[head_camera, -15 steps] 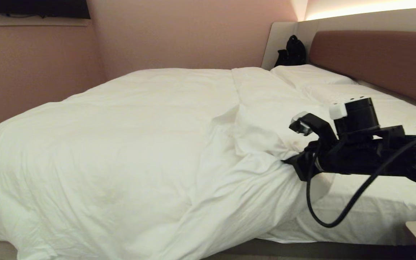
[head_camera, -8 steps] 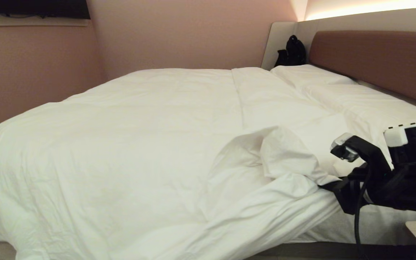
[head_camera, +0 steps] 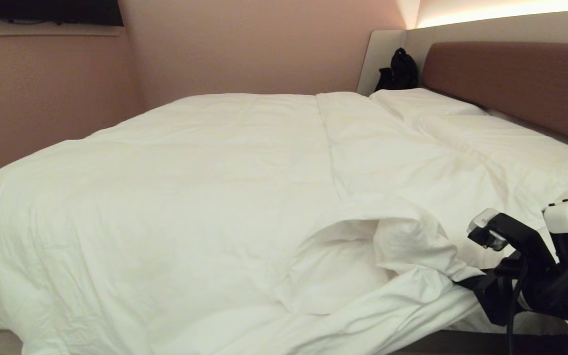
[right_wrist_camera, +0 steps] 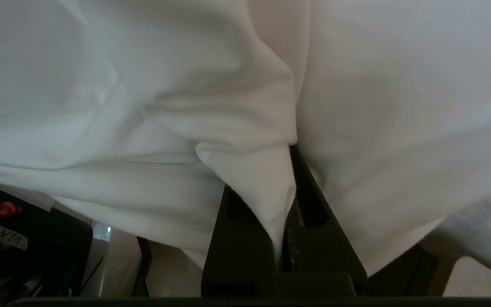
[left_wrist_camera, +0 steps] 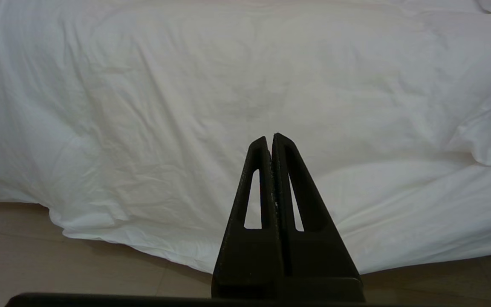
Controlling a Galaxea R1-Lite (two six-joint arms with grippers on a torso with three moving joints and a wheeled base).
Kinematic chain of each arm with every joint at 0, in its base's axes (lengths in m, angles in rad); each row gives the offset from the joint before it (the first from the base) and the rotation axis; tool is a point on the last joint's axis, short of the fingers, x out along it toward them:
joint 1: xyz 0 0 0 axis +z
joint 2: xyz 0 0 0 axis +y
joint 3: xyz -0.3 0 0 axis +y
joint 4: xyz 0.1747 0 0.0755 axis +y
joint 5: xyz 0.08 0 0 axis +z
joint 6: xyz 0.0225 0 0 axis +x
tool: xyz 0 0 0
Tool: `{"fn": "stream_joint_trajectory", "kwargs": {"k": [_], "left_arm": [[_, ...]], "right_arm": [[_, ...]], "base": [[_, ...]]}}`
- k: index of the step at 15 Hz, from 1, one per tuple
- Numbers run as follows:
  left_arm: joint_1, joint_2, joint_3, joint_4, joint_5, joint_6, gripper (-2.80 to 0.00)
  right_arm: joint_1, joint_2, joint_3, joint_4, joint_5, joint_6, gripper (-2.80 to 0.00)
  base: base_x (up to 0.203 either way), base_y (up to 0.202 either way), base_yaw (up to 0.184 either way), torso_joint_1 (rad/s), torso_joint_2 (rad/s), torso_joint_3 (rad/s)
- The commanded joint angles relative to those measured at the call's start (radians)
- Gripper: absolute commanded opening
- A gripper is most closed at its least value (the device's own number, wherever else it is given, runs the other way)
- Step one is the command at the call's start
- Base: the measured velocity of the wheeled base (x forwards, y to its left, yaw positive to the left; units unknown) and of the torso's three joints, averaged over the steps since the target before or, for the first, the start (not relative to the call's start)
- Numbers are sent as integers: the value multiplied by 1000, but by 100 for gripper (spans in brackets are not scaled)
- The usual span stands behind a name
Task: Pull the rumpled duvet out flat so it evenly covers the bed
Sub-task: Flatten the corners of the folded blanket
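In the head view the duvet (head_camera: 205, 197) covers most of the bed (head_camera: 461, 340), a fold lifted at its near right edge. Both the head view and the right wrist view show the right end effector (right_wrist_camera: 286, 187) pinching that fold; only the left wrist view shows the left end effector (left_wrist_camera: 270, 140), pressed together and empty, facing the duvet's overhang

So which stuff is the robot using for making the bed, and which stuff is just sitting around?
For the job:
- puffy white duvet
- big low bed with brown padded headboard
- right claw, shut on the duvet's edge

Just lying about:
- white pillows
- black bag beside the headboard
- left claw, shut, holding nothing
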Motion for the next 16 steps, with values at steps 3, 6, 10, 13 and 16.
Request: {"fn": "stream_joint_trajectory", "kwargs": {"k": [3,6,10,13,16], "left_arm": [[0,0,0,0,0,0,-280],[0,0,0,0,0,0,-280],[0,0,0,0,0,0,-280],[0,0,0,0,0,0,-280],[0,0,0,0,0,-1,-280]], "right_arm": [[2,-12,15,-1,-7,-4,0],[3,-31,6,0,-12,-4,0],[11,-132,5,9,-18,-9,0],[15,-262,6,9,-16,-37,0],[30,-354,-27,1,-7,-70,0]], "base": [[0,0,0,0,0,0],[0,0,0,0,0,0],[0,0,0,0,0,0],[0,0,0,0,0,0],[0,0,0,0,0,0]]}}
